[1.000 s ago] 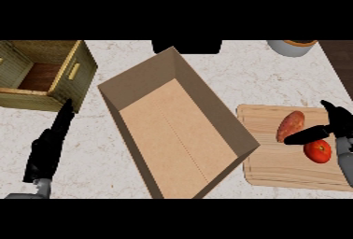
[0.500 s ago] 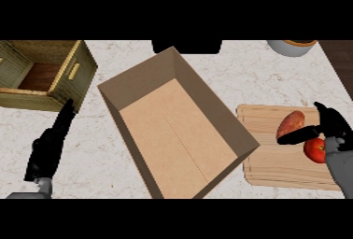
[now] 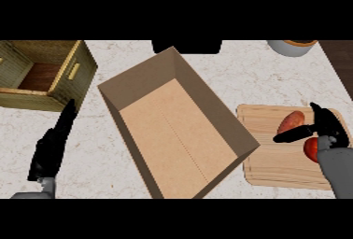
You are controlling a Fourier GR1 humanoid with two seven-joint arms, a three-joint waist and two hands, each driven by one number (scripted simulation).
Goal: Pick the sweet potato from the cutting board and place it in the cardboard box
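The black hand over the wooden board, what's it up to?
The robot's black right hand hovers over the light wooden cutting board, fingers spread around the reddish-brown sweet potato, not yet gripping it. A round red fruit lies beside it. The big open cardboard box sits in the middle of the counter. The black left hand rests open at the left.

Lit evenly and softly all over; bright on the pale tabletop (image 3: 276,79), dimmer along inner walls of the cardboard box (image 3: 215,103).
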